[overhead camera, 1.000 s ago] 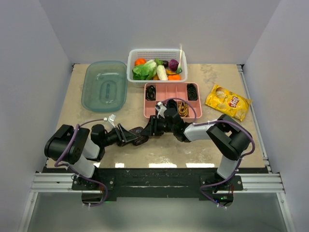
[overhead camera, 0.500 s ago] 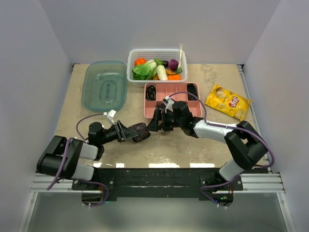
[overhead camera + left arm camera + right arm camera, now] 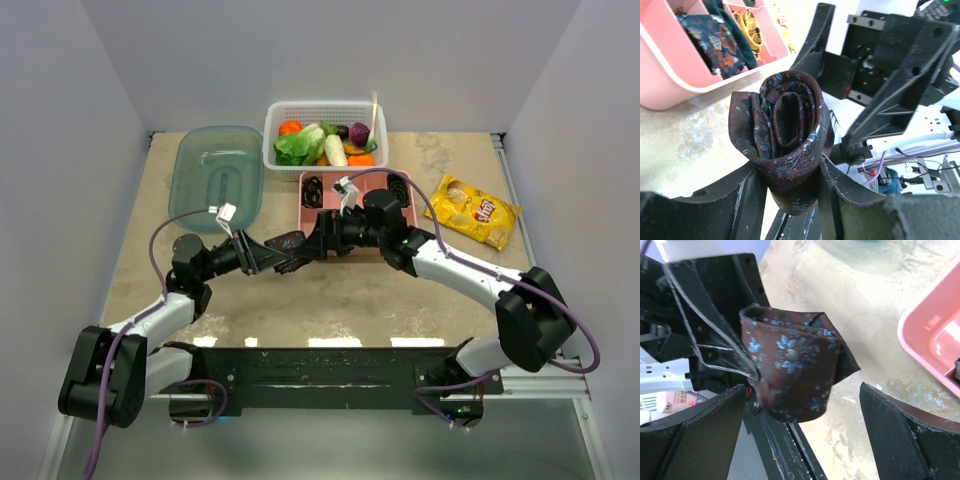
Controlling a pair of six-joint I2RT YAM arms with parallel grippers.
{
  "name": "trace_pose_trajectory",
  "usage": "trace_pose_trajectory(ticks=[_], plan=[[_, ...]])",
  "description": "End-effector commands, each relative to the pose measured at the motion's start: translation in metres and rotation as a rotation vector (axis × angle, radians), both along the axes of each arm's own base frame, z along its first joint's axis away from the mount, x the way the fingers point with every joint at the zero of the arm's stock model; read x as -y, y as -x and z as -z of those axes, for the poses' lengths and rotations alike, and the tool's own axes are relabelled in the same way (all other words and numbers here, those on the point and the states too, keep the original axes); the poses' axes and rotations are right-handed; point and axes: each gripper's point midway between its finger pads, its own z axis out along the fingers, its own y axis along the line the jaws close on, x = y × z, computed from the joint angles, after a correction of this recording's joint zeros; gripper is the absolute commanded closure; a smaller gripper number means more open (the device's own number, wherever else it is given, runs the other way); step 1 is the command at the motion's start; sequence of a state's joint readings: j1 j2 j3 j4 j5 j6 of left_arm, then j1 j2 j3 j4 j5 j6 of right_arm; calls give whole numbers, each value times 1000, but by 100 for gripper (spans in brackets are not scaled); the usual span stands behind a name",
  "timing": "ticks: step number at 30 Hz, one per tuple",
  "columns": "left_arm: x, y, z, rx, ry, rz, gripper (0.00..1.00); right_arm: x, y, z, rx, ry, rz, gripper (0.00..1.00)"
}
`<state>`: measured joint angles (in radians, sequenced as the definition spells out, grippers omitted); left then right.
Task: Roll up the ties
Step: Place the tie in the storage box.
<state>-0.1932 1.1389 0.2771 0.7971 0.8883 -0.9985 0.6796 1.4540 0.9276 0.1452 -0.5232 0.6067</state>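
From above, you have lifted the tie [image 3: 289, 243] up from the near middle of the table [image 3: 350, 295]. A second ago it sat low over the table; now both arms reach out and it hangs just beside the near-left corner of the pink tray [image 3: 303, 200]. The left gripper [image 3: 278, 251] pinches it, and the right gripper [image 3: 313, 240] faces it from the tray side, close but, as far as this view shows, not gripping. I judge the rolling done and the handover to the right gripper the step in hand.

From the left wrist, the tie is a tight coil squeezed between your two left fingers [image 3: 747, 192]. Its spiral end faces this lens, so the long axis runs roughly toward the camera, crosswise to the pinch. The outer wrap flares a little on the left side. The tray lies behind and to the left, with other coiled ties in its compartments, a dark blue patterned one [image 3: 715, 45] and a gold one [image 3: 747, 25].

From the right wrist, your right fingers [image 3: 705, 432] are spread wide on either side of the coil and clear of it. Here the coil stands roughly upright in the picture, open rim upward. A flap of cloth juts to the right, toward the tray corner.
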Motion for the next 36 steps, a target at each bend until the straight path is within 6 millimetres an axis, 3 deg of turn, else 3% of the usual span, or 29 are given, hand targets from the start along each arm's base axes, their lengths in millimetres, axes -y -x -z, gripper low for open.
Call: trace_pose_trajectory(ticks=[1, 14, 26, 30, 31, 33, 34, 36], plan=[[4, 3, -31, 90, 7, 49, 56, -2, 8, -15, 20, -20, -57, 1], [5, 18, -64, 173, 37, 97, 56, -13, 14, -28, 7, -116, -109, 1], [10, 23, -77, 201, 44, 123, 56, -22, 16, -32, -31, -173, -140, 1], [10, 24, -79, 206, 46, 124, 56, -24, 18, -35, -36, -190, -150, 7], [11, 25, -80, 209, 46, 126, 56, -24, 18, -37, -33, -201, -157, 15], [11, 25, -81, 207, 47, 131, 56, -26, 19, -40, -41, -217, -163, 20], [11, 25, -81, 207, 47, 129, 56, -27, 21, -43, -42, -234, -173, 29], [11, 26, -81, 209, 46, 132, 56, -27, 21, -45, -47, -248, -178, 34]])
